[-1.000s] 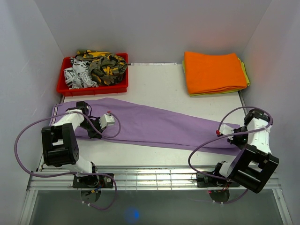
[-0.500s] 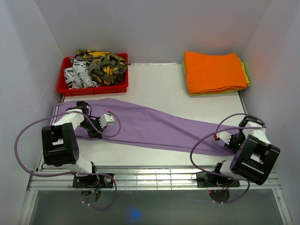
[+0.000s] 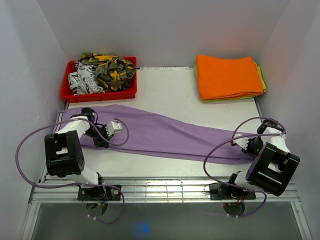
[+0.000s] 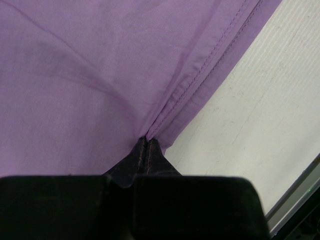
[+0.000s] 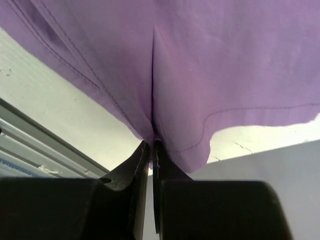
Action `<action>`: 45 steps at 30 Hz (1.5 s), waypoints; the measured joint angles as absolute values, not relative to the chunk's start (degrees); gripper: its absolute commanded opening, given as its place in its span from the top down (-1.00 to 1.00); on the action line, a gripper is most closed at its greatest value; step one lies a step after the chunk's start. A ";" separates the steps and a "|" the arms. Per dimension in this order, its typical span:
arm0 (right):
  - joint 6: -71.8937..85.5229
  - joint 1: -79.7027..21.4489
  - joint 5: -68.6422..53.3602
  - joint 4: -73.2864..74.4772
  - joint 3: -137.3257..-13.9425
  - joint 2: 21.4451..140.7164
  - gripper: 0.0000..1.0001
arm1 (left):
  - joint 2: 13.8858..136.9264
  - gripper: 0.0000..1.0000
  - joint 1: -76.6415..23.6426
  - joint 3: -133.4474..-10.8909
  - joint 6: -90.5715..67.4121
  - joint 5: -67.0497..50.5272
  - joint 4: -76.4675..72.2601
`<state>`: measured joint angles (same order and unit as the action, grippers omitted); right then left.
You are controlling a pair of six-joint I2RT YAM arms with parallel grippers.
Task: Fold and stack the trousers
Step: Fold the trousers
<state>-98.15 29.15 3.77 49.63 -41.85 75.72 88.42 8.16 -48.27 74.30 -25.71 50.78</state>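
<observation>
The lilac trousers (image 3: 160, 134) lie stretched flat across the table from the left edge to the near right. My left gripper (image 3: 101, 141) rests at their near edge on the left, shut on a pinch of seamed hem (image 4: 146, 140). My right gripper (image 3: 251, 146) is at the leg end on the right, shut on a fold of the fabric (image 5: 151, 142), which bunches into a crease above the fingertips. The purple cloth (image 5: 225, 65) fills most of both wrist views.
A red tray (image 3: 67, 93) at the back left holds camouflage and black-and-white garments (image 3: 112, 70). A folded orange cloth stack (image 3: 227, 75) with a yellow-green layer beneath sits at the back right. Bare white table (image 3: 170, 95) lies between them; the metal front rail (image 3: 160, 187) runs along the near edge.
My right arm has swung round and shifted slightly right, keeping its hold on the leg end, which has drawn in a little. The left arm has not moved.
</observation>
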 measured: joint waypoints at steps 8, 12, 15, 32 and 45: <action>-98.13 29.15 5.87 45.08 -35.77 74.02 0.84 | 88.38 1.00 8.16 -48.42 74.35 -25.76 51.03; -97.95 29.19 5.56 45.39 -35.90 73.49 0.84 | 88.36 1.00 8.12 -48.53 74.52 -25.85 51.29; -98.02 29.26 4.75 47.64 -37.45 73.32 0.85 | 88.42 1.00 8.12 -48.62 74.52 -25.85 51.44; -99.74 29.30 0.73 50.13 -37.30 70.48 0.85 | 88.49 1.00 8.05 -48.58 74.37 -26.09 51.35; -99.94 29.52 4.16 48.51 -34.33 71.44 0.84 | 88.40 1.00 8.05 -49.45 75.50 -26.15 53.47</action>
